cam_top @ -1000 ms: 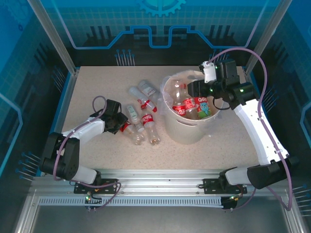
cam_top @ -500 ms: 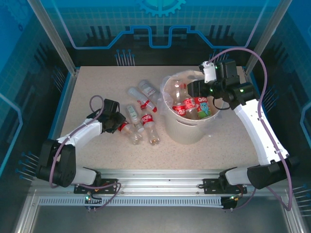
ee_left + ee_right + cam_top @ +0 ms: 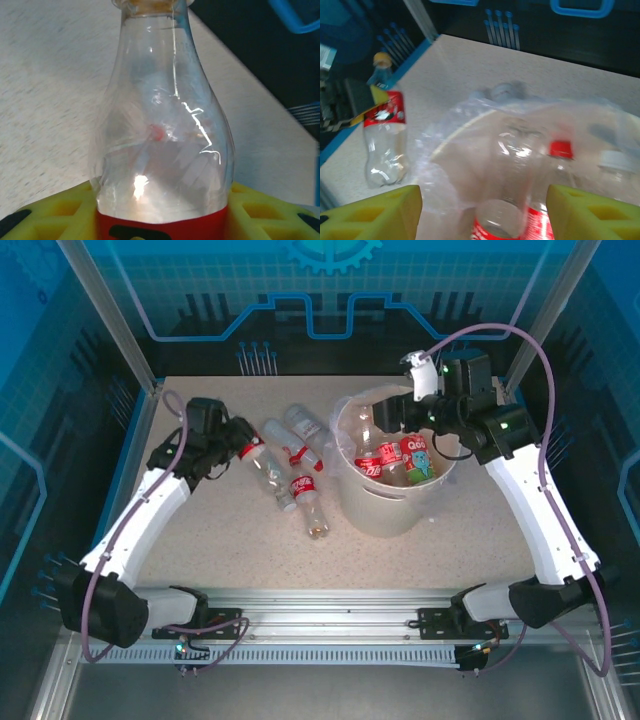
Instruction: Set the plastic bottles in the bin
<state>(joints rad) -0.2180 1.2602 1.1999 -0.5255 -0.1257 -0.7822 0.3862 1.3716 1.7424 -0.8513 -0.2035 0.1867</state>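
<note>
Bottle in transit: the left hand point(image 3: 232, 438) is clenched on a red-labelled bottle point(image 3: 160, 125), its yellow fingers point(image 3: 45, 215) pressed against either side at the label. It holds the bottle clear of the worktop point(image 3: 200, 530) on the left side, well apart from the bin point(image 3: 380, 510).

Several other bottles point(image 3: 305, 495) lie loose on the worktop between that hand and the bin, while a handful of bottles point(image 3: 415, 455) already sit inside the clear bag liner point(image 3: 450, 130).

The right hand point(image 3: 392, 418) hangs over the bin's far rim with its fingers parted. A bottle lies between them in the wrist view, but they do not grip it.

The step in hand looks like the carry to the bin, with roughly half the job done. To do it well, the left arm should travel high enough to pass over the loose bottles and the rim. It should let go only once the bottle is over the middle of the opening, not over the loose liner at the rim.

The thin clear plastic will likely flex and could slip, so a steady, moderate squeeze seems wise. With the right hand at the bin mouth, the two arms could meet there, so the left may do best approaching from the near-left side.
</note>
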